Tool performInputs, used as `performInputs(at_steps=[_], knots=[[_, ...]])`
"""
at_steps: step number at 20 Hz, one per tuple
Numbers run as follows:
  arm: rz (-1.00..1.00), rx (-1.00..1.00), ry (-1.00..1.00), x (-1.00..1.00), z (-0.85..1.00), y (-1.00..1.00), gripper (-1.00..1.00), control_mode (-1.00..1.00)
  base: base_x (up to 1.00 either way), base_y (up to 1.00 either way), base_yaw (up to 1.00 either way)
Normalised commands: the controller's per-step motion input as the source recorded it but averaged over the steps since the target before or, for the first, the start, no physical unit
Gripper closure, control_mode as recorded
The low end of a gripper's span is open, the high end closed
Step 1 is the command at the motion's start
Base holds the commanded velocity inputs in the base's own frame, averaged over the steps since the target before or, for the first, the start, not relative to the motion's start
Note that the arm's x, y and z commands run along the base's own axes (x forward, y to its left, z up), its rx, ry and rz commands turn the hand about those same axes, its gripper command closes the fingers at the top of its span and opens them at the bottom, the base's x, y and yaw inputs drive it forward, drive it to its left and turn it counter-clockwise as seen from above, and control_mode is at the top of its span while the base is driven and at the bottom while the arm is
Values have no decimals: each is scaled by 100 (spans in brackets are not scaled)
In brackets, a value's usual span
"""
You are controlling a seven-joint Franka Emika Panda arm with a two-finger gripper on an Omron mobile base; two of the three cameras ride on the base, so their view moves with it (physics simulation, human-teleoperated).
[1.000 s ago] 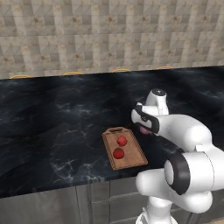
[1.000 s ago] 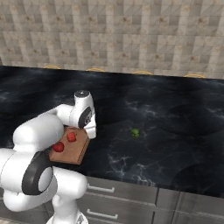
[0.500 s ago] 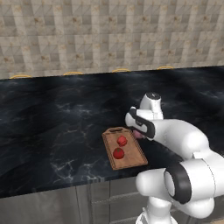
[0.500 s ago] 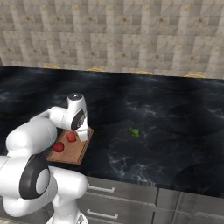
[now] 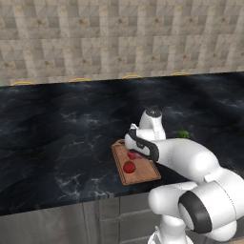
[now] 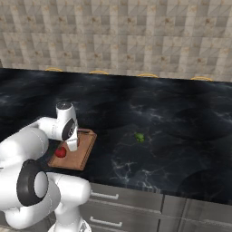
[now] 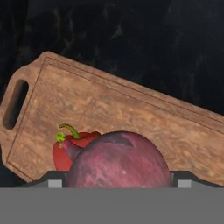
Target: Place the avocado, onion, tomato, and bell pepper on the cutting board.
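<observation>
The hand view shows the pale pink-purple onion point(image 7: 120, 162) held low between my fingers, just above the brown cutting board point(image 7: 131, 109). My gripper point(image 5: 135, 151) is shut on the onion over the middle of the board point(image 5: 143, 174). A red bell pepper point(image 7: 65, 148) with a green stem lies on the board right beside the onion, toward the handle slot point(image 7: 15, 103). The bell pepper point(image 5: 133, 155) peeks out under my hand. A red tomato point(image 5: 129, 167) rests on the board nearer the counter's front. The dark-green avocado point(image 6: 139, 136) lies on the black counter, right of the board point(image 6: 81, 156).
The board lies near the front edge of the black marble counter point(image 5: 57, 138), with drawers below. A tiled wall point(image 5: 119, 38) closes the back. Bare counter stretches left of the board and right past the avocado point(image 5: 183, 134).
My arm has swung left and down from beside the board's right edge to over the board, carrying the onion. The red items and the avocado have stayed put.
</observation>
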Motion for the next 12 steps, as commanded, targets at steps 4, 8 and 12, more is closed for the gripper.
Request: performInputs(at_steps=[4,8,12], knots=[[0,0,3,-14,-31,0,100,-100,0,0,0],[0,1,1,-11,-24,-2,100,-100,0,0,0],[0,1,0,-4,-25,0,100,-100,0,0,0]])
